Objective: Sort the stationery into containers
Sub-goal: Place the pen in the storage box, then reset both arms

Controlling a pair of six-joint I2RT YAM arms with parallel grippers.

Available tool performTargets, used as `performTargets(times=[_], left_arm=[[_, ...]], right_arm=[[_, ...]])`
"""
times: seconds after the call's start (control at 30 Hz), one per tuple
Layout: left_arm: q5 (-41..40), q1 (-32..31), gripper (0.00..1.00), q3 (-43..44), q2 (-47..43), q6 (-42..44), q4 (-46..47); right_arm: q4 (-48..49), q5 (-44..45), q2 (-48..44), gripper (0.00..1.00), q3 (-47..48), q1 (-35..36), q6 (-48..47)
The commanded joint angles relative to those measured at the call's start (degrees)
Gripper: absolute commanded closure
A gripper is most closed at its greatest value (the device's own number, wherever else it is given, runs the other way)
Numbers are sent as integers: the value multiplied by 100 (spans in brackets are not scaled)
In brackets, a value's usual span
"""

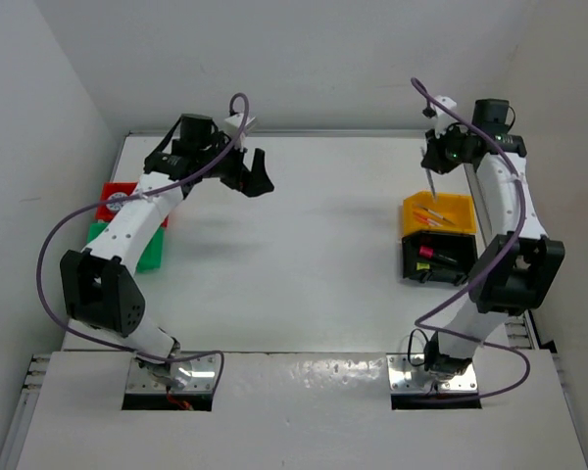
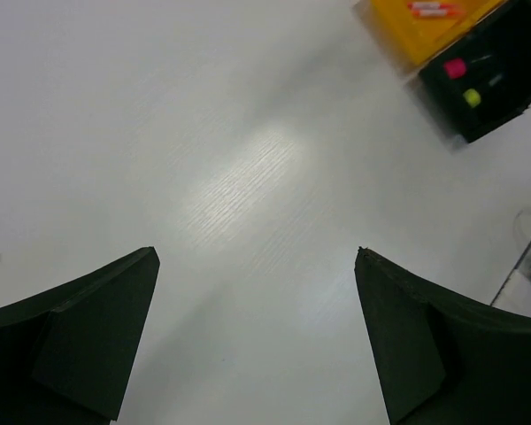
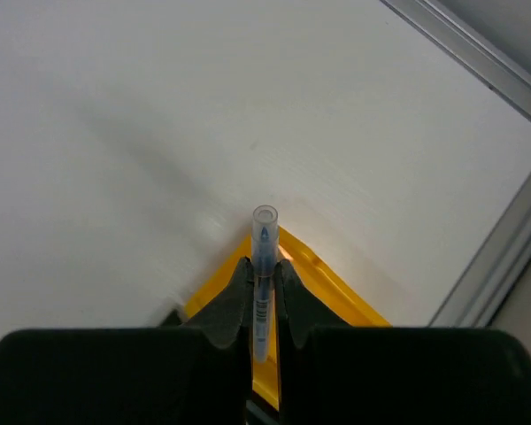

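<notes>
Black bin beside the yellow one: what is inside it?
A pink highlighter and a yellow highlighter lie in the black bin. From above, the right arm covers its near right corner, hiding anything there.

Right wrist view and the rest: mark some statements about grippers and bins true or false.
1. The right gripper is shut on a thin grey clear-capped pen. True.
2. The black plastic bin holds a pink-tipped highlighter and a yellow-tipped highlighter. True.
3. The pen hangs above that black bin. False: it is at a corner of the yellow-orange plastic bin.
4. The left gripper holds an eraser. False: it is open and empty over the white table.
</notes>
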Motion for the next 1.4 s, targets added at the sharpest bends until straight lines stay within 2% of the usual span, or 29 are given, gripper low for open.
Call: performTargets(times=[0.0,0.13,0.3,0.73,0.8,0.83,0.9,0.93,1.1,1.2,1.3,1.37], left_arm=[[-287,280,0,158,191,558,-770],[-111,439,0,79,270,462,-691],[30,606,0,-18,314,470,-682],[118,738,0,-71,358,514,-664],[57,738,0,-89,349,506,-655],[4,738,0,-89,349,497,-656],[-49,738,0,-62,341,479,-664],[-84,738,0,-45,340,470,-673],[-470,782,0,157,367,514,-848],[-752,843,0,184,314,488,-884],[-1102,931,0,123,183,409,-919],[-1270,992,0,35,68,304,-910]], right_arm=[[-459,212,273,100,588,-231,-1672],[-855,467,765,100,862,-416,-2184],[-1032,669,1021,100,521,-548,-2807],[-1023,889,1206,97,-201,-619,-3177],[-1041,916,1206,92,-254,-610,-3204],[-1058,933,1206,79,-263,-610,-3178],[-1076,1021,1206,65,-263,-548,-3099],[-1111,995,1188,57,-211,-531,-3012],[-1287,495,759,49,53,-487,-2318],[-1286,-15,469,47,325,-487,-1352],[-1199,-612,-119,44,344,-601,383],[-1085,-824,-384,38,178,-732,1221]])
